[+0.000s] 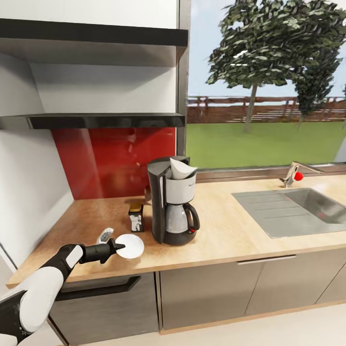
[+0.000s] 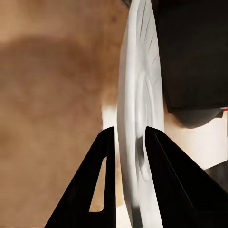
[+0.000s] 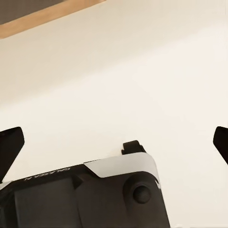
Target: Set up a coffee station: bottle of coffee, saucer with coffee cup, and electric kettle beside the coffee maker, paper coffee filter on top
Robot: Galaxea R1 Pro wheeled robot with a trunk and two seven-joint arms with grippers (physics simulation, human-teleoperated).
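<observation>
Just left of the coffee maker (image 1: 172, 202), the left gripper (image 1: 117, 247) pinches the saucer (image 1: 130, 246) by its rim, so the plate could tip or slip on release.

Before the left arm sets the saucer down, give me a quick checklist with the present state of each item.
1. Left gripper on the saucer: fingers either side of its rim. Ok.
2. Saucer next to the coffee maker, over the countertop. Ok.
3. Saucer resting flat on the wood: cannot tell.
4. Filter on the coffee maker. Ok.
5. Bottle beside the coffee maker. Ok.
6. Cup on the saucer: not ok; nothing is on it.
</observation>
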